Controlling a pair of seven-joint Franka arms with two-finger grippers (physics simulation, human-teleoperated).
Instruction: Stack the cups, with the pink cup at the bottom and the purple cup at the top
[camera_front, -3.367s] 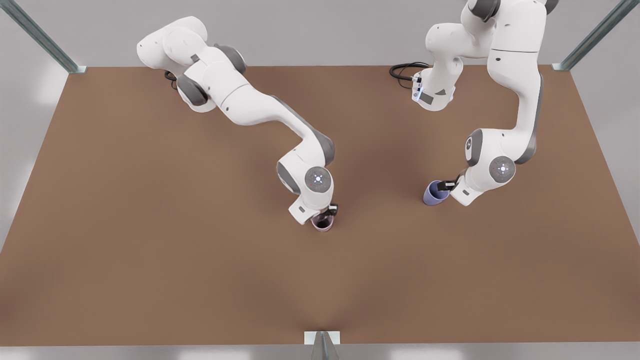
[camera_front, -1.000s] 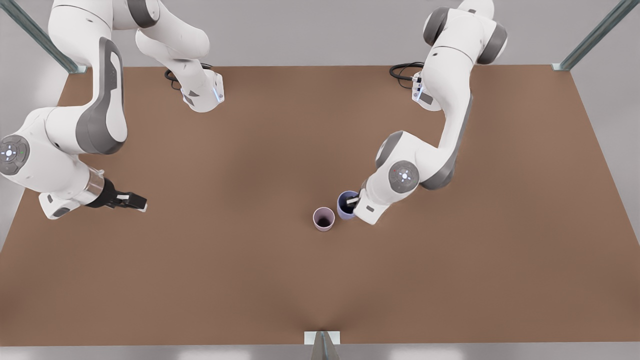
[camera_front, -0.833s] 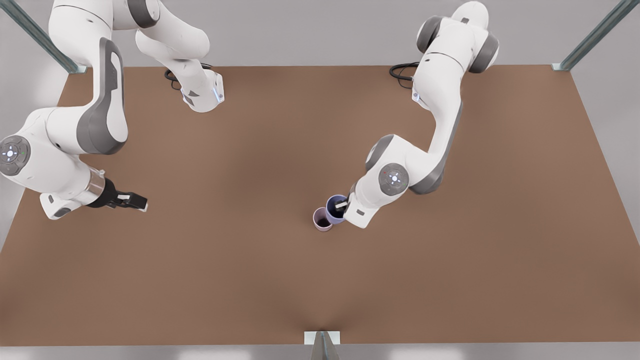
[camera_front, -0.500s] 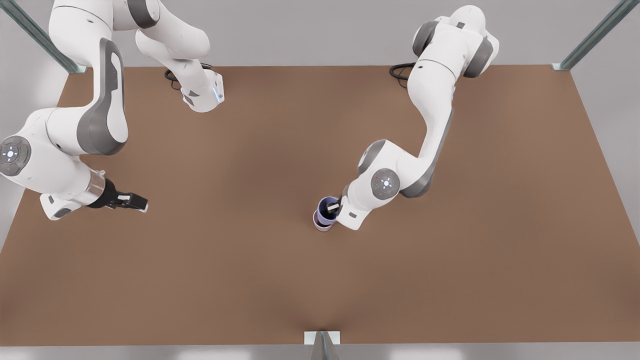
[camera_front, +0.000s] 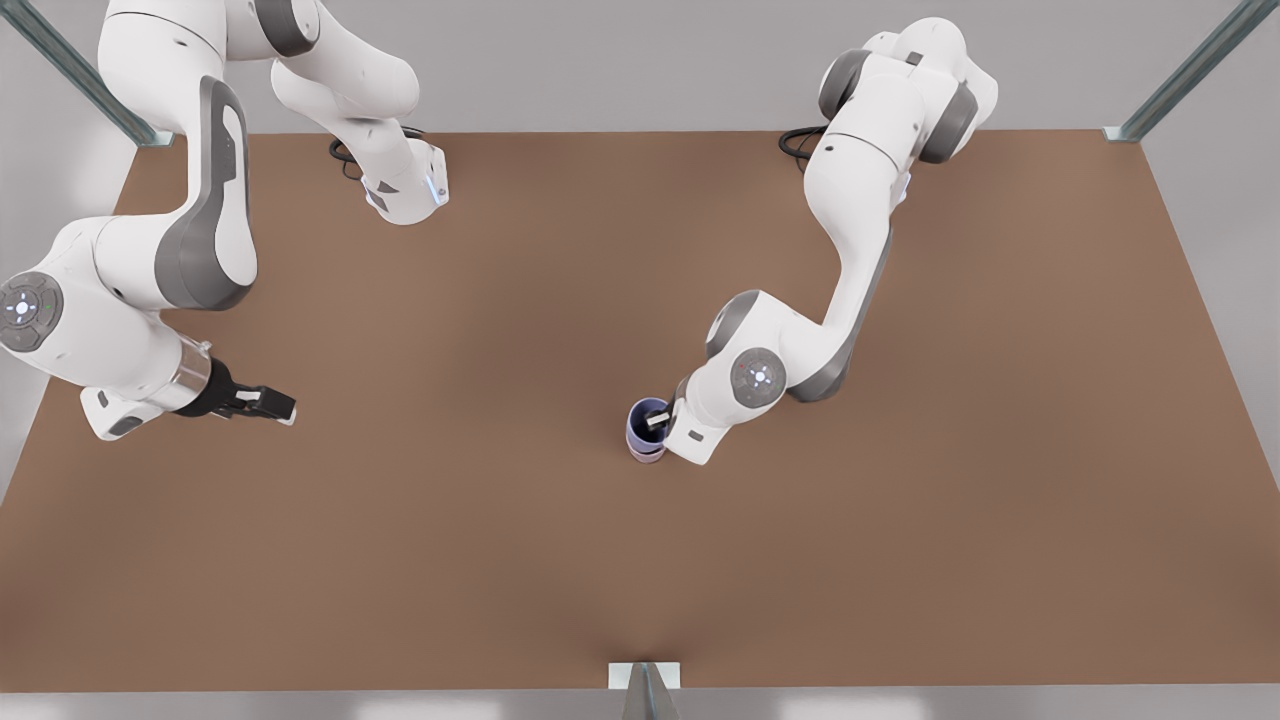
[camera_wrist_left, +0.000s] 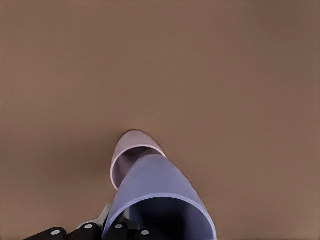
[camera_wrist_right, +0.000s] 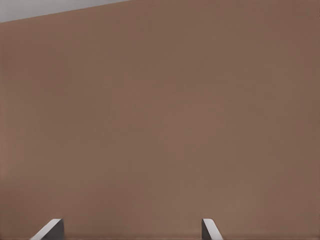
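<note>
The pink cup (camera_front: 647, 456) stands upright on the brown table (camera_front: 480, 560), near the middle. The purple cup (camera_front: 643, 419) hangs directly over it, its base at the pink cup's mouth. My left gripper (camera_front: 659, 419), on the arm at the front view's right, is shut on the purple cup's rim, one finger inside. In the left wrist view the purple cup (camera_wrist_left: 159, 192) covers most of the pink cup (camera_wrist_left: 123, 156); how deep it sits I cannot tell. My right gripper (camera_front: 277, 405) waits open at the front view's left, its fingertips (camera_wrist_right: 50, 229) wide apart over bare table.
Both arm bases (camera_front: 405, 190) stand at the table's far edge with black cables (camera_front: 800, 142) beside them. Metal frame posts (camera_front: 1190, 70) rise at the far corners, and a small bracket (camera_front: 645, 680) sits at the near edge.
My left gripper carried the purple cup toward the front view's left until it came over the pink cup. The right arm released the pink cup earlier and has since stayed still at the left.
</note>
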